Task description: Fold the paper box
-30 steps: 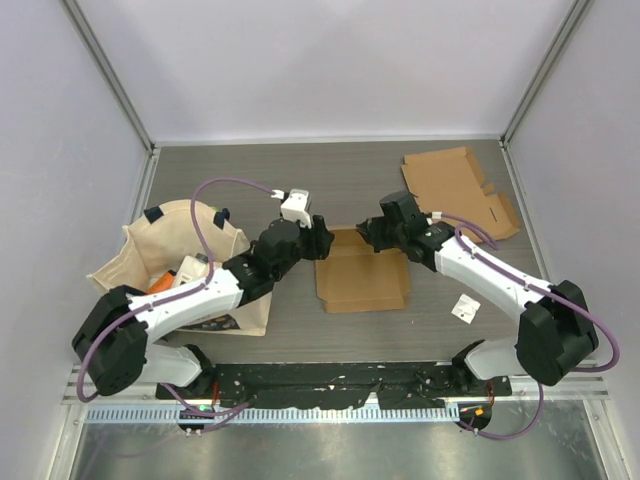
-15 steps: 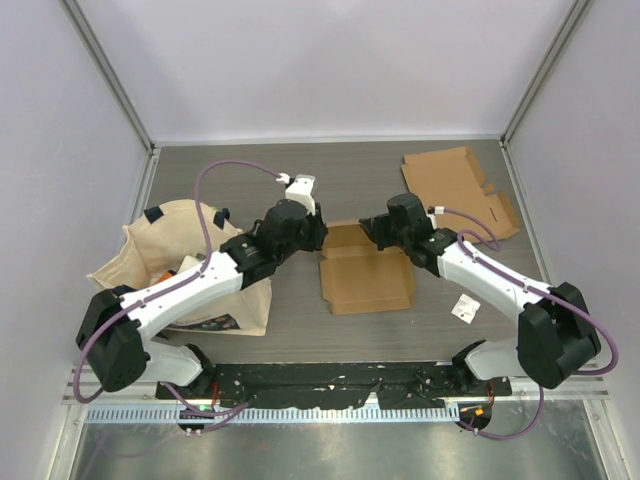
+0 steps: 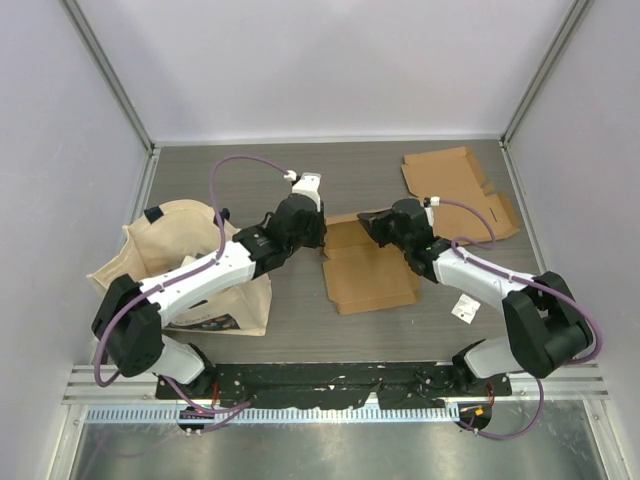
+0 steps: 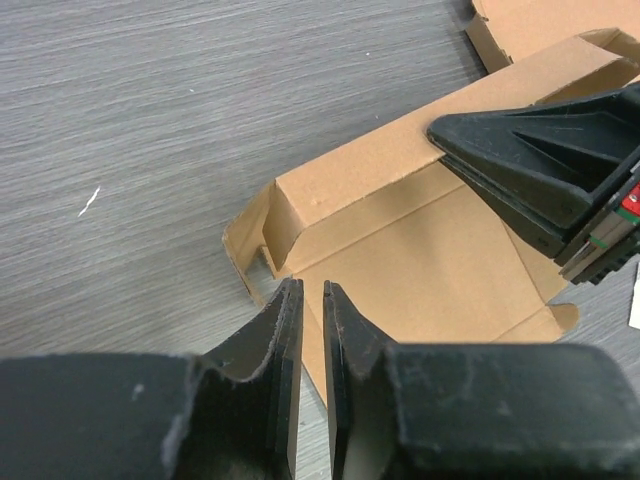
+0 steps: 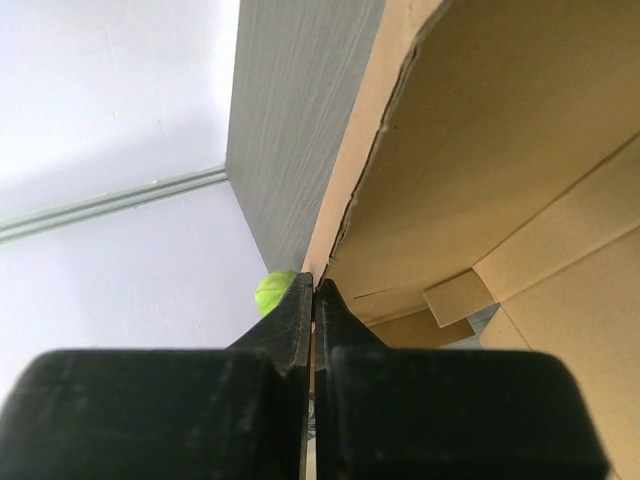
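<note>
Table centre: paper box, open face up, long side roughly left–right, right end slightly farther back. Right gripper clamped tight on the far wall, probably to hold it upright for folding. Left gripper at the left corner flap, jaws narrowed to a slit; whether cardboard sits between them, cannot tell.

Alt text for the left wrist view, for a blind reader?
The left gripper, a narrow gap between its jaws, hovers at the left side of a half-folded cardboard box on a grey table. The right gripper pinches the box's raised back wall.
</note>
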{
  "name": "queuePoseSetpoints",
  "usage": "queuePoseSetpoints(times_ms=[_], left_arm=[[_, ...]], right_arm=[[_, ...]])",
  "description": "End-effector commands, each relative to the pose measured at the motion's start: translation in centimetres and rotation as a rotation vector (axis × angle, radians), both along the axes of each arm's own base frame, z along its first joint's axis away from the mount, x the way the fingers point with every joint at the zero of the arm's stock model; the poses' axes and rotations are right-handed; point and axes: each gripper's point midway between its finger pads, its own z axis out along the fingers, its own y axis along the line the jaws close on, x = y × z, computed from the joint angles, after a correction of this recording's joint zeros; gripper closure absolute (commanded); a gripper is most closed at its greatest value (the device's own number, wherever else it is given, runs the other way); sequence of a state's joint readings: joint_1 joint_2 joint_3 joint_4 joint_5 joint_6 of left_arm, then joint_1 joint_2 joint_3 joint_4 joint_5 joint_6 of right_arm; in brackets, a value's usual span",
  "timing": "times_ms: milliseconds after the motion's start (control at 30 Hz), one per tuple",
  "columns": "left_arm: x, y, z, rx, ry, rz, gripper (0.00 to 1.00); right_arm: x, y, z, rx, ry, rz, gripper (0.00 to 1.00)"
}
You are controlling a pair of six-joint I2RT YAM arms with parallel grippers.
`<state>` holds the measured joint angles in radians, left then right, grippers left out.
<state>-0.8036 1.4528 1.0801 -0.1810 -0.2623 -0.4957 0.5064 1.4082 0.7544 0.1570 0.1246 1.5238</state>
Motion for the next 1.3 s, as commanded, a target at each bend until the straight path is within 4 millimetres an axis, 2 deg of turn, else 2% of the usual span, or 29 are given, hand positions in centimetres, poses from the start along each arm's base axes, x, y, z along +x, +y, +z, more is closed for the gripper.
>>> queuePoseSetpoints(times_ms=[0, 167, 267, 400, 567, 633, 700, 833, 867, 900, 967, 1067, 1167, 1267], left_arm=[[1.7, -0.3, 1.4, -0.015, -0.042, 0.027, 0.84], [2.2, -0.3, 0.8, 0.004, -0.032, 0.035, 0.86], [1.9, -0.1, 0.8, -0.005, -0.035, 0.032, 0.74], [1.8, 0.5, 1.6, -0.020, -0.045, 0.038, 0.70], [1.7, 2.2, 1.9, -0.024, -0.052, 0.074, 0.57], [2.1, 3.2, 1.5, -0.032, -0.042, 0.109, 0.57], [2.5, 3.9, 0.8, -0.030, -0.020, 0.133, 0.62], [2.7, 3.8, -0.2, -0.031, 0.010, 0.122, 0.63], [2.6, 3.9, -0.4, -0.021, 0.011, 0.118, 0.62], [2.6, 3.8, -0.7, -0.013, 0.015, 0.109, 0.62], [2.7, 3.7, -1.0, -0.009, 0.010, 0.102, 0.62], [2.9, 3.8, -2.6, 0.033, 0.042, 0.109, 0.63], [3.4, 4.0, -4.2, 0.073, 0.069, 0.139, 0.71], [4.1, 3.7, -5.3, 0.097, 0.074, 0.140, 0.73]], right_arm=[[0.7, -0.1, 0.6, -0.073, -0.132, 0.047, 0.99], [0.6, 0.0, 0.0, -0.051, -0.148, 0.059, 0.99], [0.6, -0.4, -0.5, -0.051, -0.132, 0.052, 0.99], [0.8, -0.8, -1.2, -0.020, -0.098, 0.039, 0.99], [1.0, -1.5, -1.4, 0.008, -0.105, 0.043, 0.99], [0.9, -1.5, -1.6, 0.006, -0.104, 0.053, 0.99], [0.8, -1.5, -1.7, -0.014, -0.110, 0.066, 0.99], [0.2, -1.7, -2.8, -0.030, -0.107, 0.076, 0.99], [0.4, -1.7, -2.3, -0.014, -0.135, 0.072, 0.99], [-0.3, -1.2, -2.7, 0.004, -0.124, 0.109, 0.99], [-0.3, -1.0, -2.9, 0.006, -0.124, 0.118, 0.99], [-0.3, -1.0, -2.4, 0.021, -0.140, 0.116, 0.99], [-0.2, -1.0, -1.7, 0.024, -0.156, 0.115, 0.99], [-0.2, -1.2, -1.5, 0.021, -0.159, 0.107, 0.99]])
